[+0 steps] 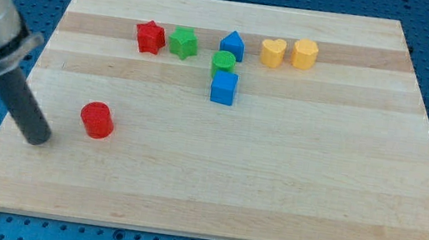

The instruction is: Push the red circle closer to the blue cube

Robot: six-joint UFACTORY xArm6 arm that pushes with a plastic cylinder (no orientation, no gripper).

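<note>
The red circle (97, 120) is a short red cylinder on the left part of the wooden board. The blue cube (223, 88) sits near the board's middle, up and to the right of it, with a green cylinder (223, 61) touching its top side. My tip (37, 140) rests on the board to the lower left of the red circle, a small gap away from it. The rod leans up toward the view's left edge.
A row along the top of the board (272, 187): red star (149, 37), green star (182, 42), blue house-shaped block (232, 45), yellow heart (272, 51), yellow hexagon (304, 54). A blue perforated table surrounds the board.
</note>
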